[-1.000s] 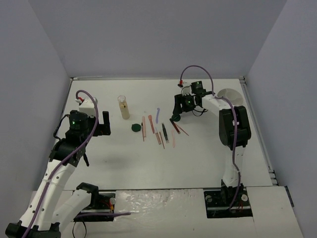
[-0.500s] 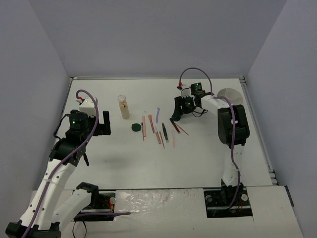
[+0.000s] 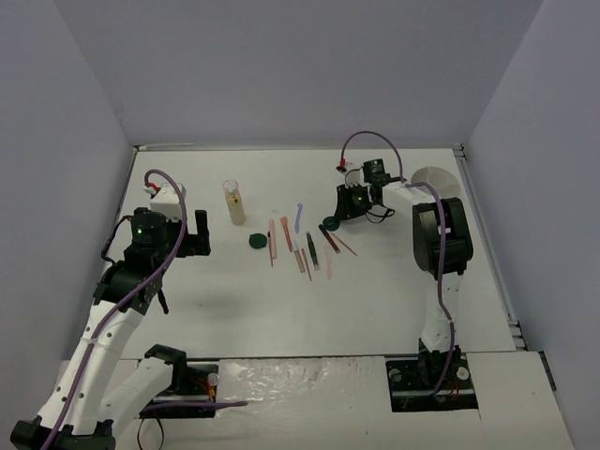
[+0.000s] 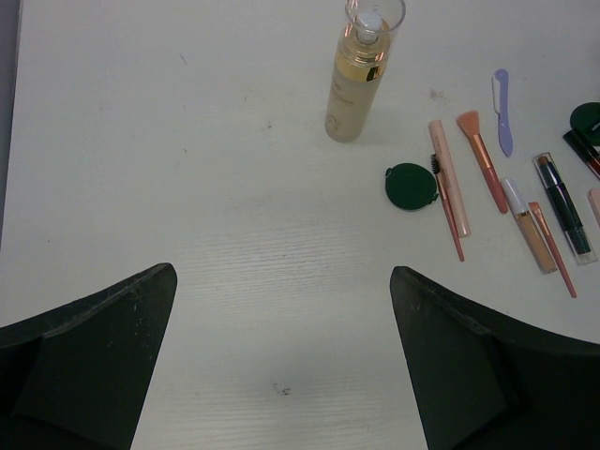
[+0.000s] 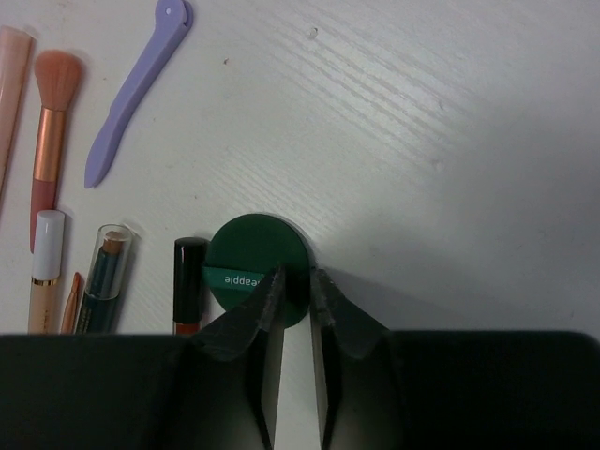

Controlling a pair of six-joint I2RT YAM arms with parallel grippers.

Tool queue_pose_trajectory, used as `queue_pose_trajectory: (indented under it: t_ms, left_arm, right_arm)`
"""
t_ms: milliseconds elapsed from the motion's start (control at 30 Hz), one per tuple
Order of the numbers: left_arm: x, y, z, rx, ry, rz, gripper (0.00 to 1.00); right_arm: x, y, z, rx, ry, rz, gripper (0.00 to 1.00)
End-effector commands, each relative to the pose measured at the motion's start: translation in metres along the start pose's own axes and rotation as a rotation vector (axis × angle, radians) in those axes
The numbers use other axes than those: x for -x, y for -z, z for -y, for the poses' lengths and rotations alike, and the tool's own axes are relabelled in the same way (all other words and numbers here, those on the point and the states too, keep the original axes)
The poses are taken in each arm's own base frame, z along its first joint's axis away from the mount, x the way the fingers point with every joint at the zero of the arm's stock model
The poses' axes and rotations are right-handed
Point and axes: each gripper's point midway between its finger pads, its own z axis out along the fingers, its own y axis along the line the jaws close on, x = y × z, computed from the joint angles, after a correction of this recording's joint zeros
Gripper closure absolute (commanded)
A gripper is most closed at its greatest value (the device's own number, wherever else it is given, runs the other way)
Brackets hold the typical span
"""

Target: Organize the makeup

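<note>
Your right wrist camera gives you what the overhead view cannot. The green disc [image 5: 246,253] lies flat with a white-lettered label across its face. The right gripper [image 5: 296,286] sits over the disc's right rim, jaws almost together with only a thin slit between them. You cannot tell whether they pinch that rim. From above, the same disc is just a dark spot beside the gripper.

Only the overhead view shows you the whole row. The sticks [image 3: 272,242] lie side by side in the middle of the table [image 3: 281,309], long axes running roughly near to far, a few slightly splayed. In the right wrist view the lilac stick [image 5: 136,89] slants, round end up and right, well apart from the fingers.

The left wrist view shows you the left gripper [image 4: 281,375] spread wide and holding nothing. The bottle [image 4: 356,84] is ahead of it, apparently upright. The other green disc [image 4: 412,186] lies just beside the nearest stick.
</note>
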Motion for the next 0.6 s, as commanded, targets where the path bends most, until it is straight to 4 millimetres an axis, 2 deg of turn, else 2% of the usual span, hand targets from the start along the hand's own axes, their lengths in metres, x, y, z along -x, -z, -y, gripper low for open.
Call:
queue_pose_trajectory:
  t_ms: [0, 67, 167, 233, 267, 433, 567]
  left_arm:
    - [0.029, 0.004, 0.002, -0.011, 0.021, 0.091, 0.03]
    - [0.029, 0.003, 0.002, -0.011, 0.022, 0.090, 0.03]
    - [0.029, 0.003, 0.002, -0.009, 0.021, 0.090, 0.03]
    - [0.029, 0.004, 0.002, -0.010, 0.023, 0.091, 0.03]
    - [0.029, 0.004, 0.002, -0.009, 0.023, 0.091, 0.03]
    - [0.030, 0.004, 0.001, -0.008, 0.022, 0.092, 0.03]
    - [0.030, 0.004, 0.001, -0.005, 0.024, 0.093, 0.03]
  right_arm:
    - [-0.008, 0.003, -0.002, 0.009, 0.005, -0.027, 0.94]
    - [-0.005, 0.005, -0.002, -0.002, 0.015, -0.020, 1.00]
    - [0.009, 0.016, -0.002, -0.035, 0.033, 0.013, 1.00]
    - [0.029, 0.034, -0.004, -0.084, 0.056, 0.062, 1.00]
    - [0.035, 0.041, 0.002, -0.140, 0.061, 0.074, 1.00]
    - [0.089, 0.110, 0.019, -0.445, 0.081, 0.226, 1.00]
    - [0.114, 0.181, 0.046, -0.798, 0.041, 0.320, 1.00]
